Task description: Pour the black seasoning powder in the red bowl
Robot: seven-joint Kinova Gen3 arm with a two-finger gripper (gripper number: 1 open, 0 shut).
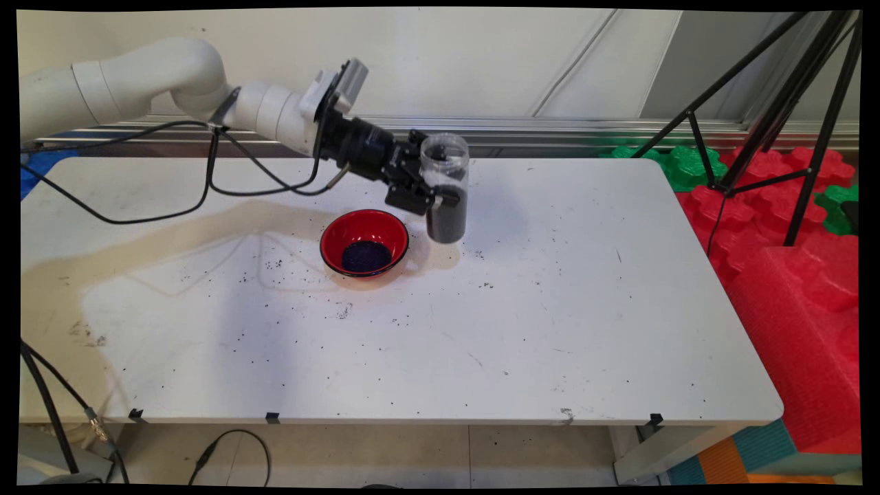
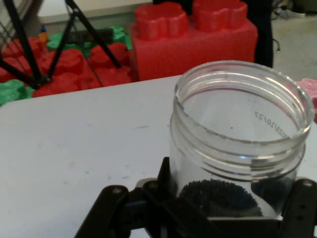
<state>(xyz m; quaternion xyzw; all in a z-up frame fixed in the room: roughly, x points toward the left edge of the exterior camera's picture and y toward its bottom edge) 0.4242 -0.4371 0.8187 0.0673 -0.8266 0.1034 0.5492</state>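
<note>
Hand view is showing you the gripper (image 2: pixel 225 208) clamping a clear open jar (image 2: pixel 237 144) of dark grains, mirrored digits on its rim unreadable, red foam blocks behind it.

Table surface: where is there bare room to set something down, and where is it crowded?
The table is bare right of the jar and along the near edge. It is crowded mid-back: the red bowl sits beside the jar held in the gripper, cables trailing left.

Open clear jar (image 2: pixel 237 148) of dark granules, gripped by jaws, white table (image 2: pixel 74 148)
</note>
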